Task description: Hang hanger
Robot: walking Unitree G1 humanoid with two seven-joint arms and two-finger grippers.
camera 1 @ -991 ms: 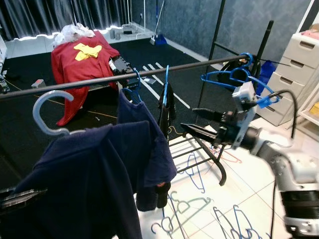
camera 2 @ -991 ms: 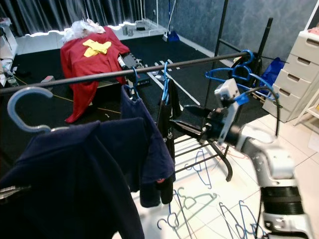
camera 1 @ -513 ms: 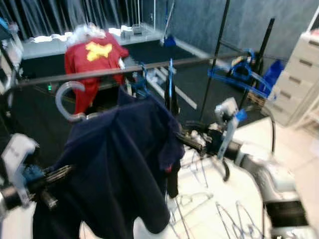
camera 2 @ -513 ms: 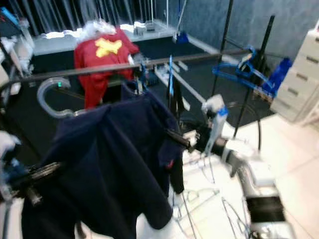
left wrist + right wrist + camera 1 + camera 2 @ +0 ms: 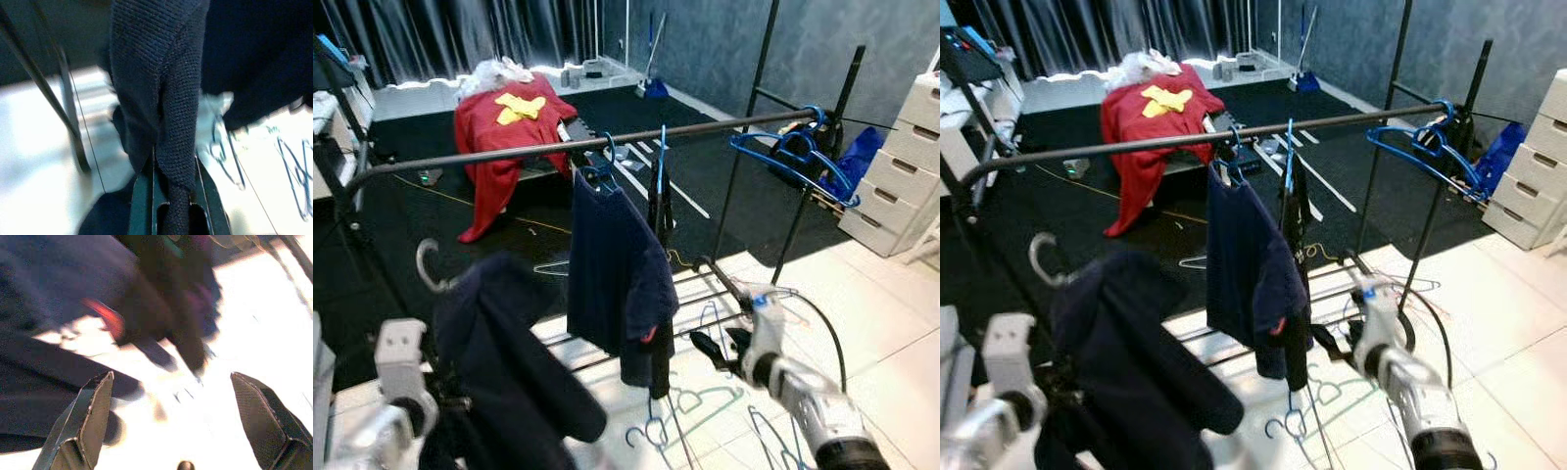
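- Left claw (image 5: pixel 166 205) pinches navy garment (image 5: pixel 509 362) low at left; its grey hanger (image 5: pixel 426 266) hook pokes out, below rail (image 5: pixel 558 149).
- Hanger body hidden under cloth.
- Right claw (image 5: pixel 178 426) spread wide, blurred, beside hung navy shirt (image 5: pixel 617 269).

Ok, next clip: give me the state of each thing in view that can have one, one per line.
Left tool: shut on the navy garment.
Right tool: open, holding nothing, low beside the rack.
Navy garment: on a grey-hooked hanger, not yet on the rail.
Rail: carries a hung navy shirt and blue hangers.
Floor hangers: lying loose.
Drawer unit: drawers closed.
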